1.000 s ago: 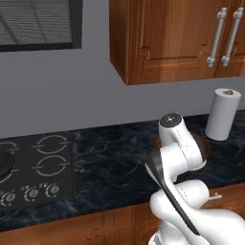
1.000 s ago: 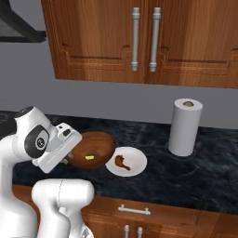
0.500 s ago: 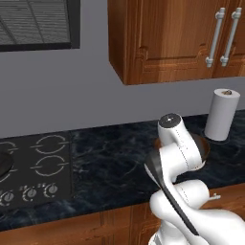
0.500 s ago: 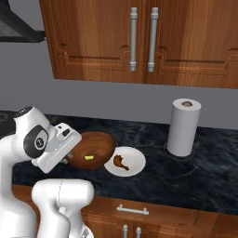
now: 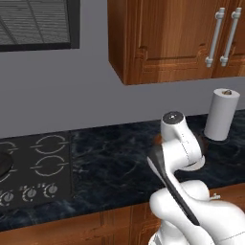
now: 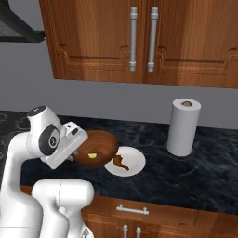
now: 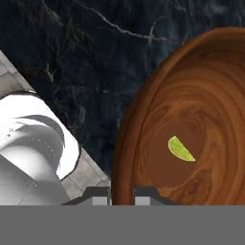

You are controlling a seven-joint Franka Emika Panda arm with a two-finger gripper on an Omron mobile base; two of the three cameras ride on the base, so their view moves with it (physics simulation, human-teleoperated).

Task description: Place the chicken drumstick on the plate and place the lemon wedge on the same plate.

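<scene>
Spanning dark marble, counter (image 6: 195,176) carries brown bowl (image 6: 95,148) w/ white plate (image 6: 135,160) beside; drumstick (image 6: 121,162) already plated. Lemon wedge (image 7: 180,149) sits in bowl. Pincer (image 7: 121,194) is closed on bowl's rim, holding it tilted; arm and bowl have shifted toward plate over last sec.

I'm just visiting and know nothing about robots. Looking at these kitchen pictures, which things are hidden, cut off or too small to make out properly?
- Brown bowl: the arm covers its left side in the right base view; the picture's edges crop it in the hand view.
- Plate: the bowl overlaps its left edge.
- Chicken drumstick: too small for detail.
- Lemon wedge: just a tiny speck in the right base view.
- Gripper: merely its tips show, close together.
</scene>
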